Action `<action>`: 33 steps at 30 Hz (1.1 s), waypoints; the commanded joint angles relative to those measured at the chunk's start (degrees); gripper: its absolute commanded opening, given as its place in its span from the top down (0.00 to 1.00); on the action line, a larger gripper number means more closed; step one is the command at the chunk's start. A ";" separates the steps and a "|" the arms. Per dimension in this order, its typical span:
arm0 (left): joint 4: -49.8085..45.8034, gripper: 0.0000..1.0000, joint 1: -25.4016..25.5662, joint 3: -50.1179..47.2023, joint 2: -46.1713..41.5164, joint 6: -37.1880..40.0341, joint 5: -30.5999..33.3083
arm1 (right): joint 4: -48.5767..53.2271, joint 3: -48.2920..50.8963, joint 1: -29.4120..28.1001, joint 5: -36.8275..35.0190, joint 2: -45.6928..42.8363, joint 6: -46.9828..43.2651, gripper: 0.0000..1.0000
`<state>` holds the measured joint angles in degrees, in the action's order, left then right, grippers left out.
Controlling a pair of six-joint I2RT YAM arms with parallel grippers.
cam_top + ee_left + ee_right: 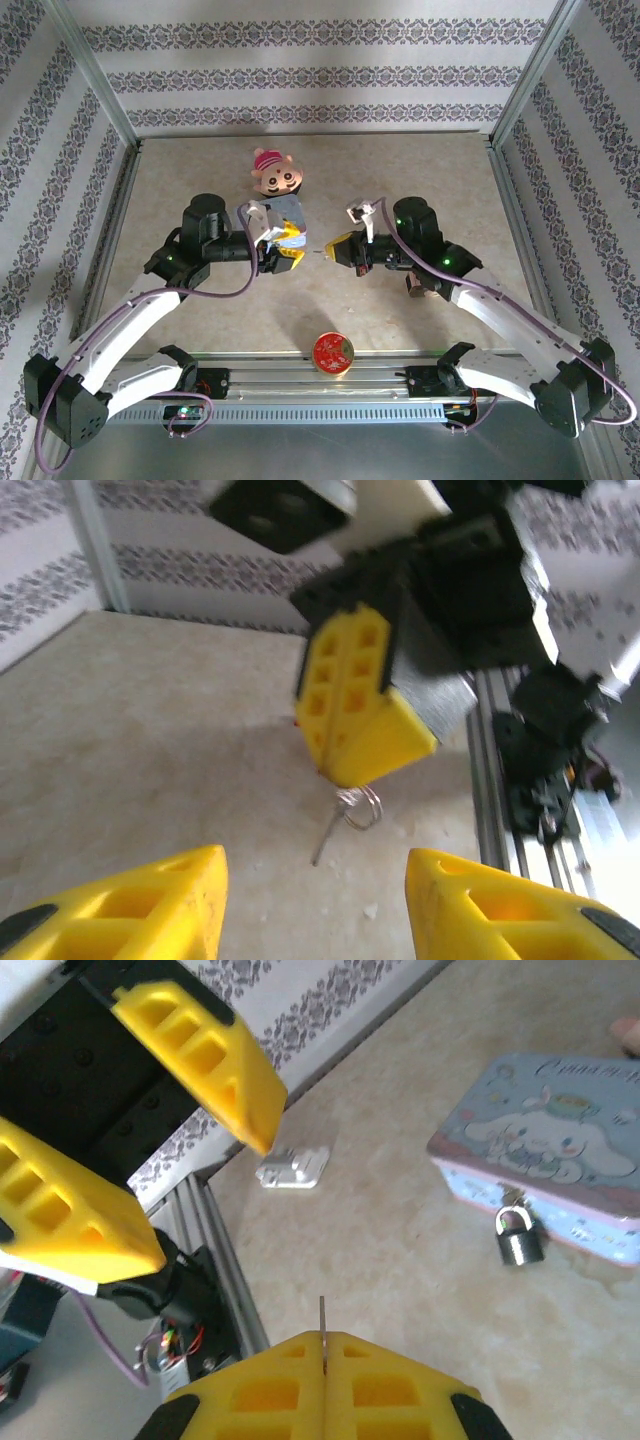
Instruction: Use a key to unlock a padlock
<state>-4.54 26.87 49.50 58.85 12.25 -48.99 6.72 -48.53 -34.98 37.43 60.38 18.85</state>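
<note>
1. Beige, stone-patterned table [420, 180]: everything in the task rests on or hangs over it. The two arms meet over its middle.
2. Pastel-blue rectangular tin with a cartoon lid [545, 1170]: it lies flat on the table. Treat it as the anchor, since it is likely to slide if pushed sideways.
3. Left gripper [312, 858]: the yellow fingers are spread wide with nothing between them, facing the right gripper at close range. It is probably best used to steady the lock body. Close it on the sides only and leave the underside free.
4. Right gripper [322, 1345]: the yellow fingers are pressed together, pinching the key at its head.
5. Small dark blocky padlock with a silvery shackle [518, 1242]: it hangs from the clasp on the tin's front wall, with the shackle closed and the body against the tin's side. The keyhole cannot be seen; it is presumably underneath.
6. Thin grey-silver metal key [328, 832]: the blade sticks out past the right fingertips, a wire ring hangs beside it, and it is well apart from the padlock.
   - Before approaching, check that the blade sits firmly and in line with the fingers.
   - Keep the ring clear of the keyhole.
   - Bring the blade in along the lock's axis, slowly.
   - Turn the key only once it is fully seated.
</note>
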 commanded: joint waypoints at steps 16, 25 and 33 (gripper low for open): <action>47.77 0.49 -4.11 -6.76 10.20 -54.44 -9.00 | -34.14 9.70 0.30 -7.20 -3.80 14.40 1.00; 47.73 0.47 -4.08 -7.05 10.30 -53.60 -10.68 | -36.40 7.95 -0.63 -6.63 -0.95 15.85 1.00; 48.43 0.47 -4.11 -7.65 11.86 -53.82 -10.51 | -37.75 6.63 -1.60 -5.79 0.81 16.48 1.00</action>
<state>39.81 23.49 42.48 70.28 -40.73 -58.15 -27.40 -39.62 -35.90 30.92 61.10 34.65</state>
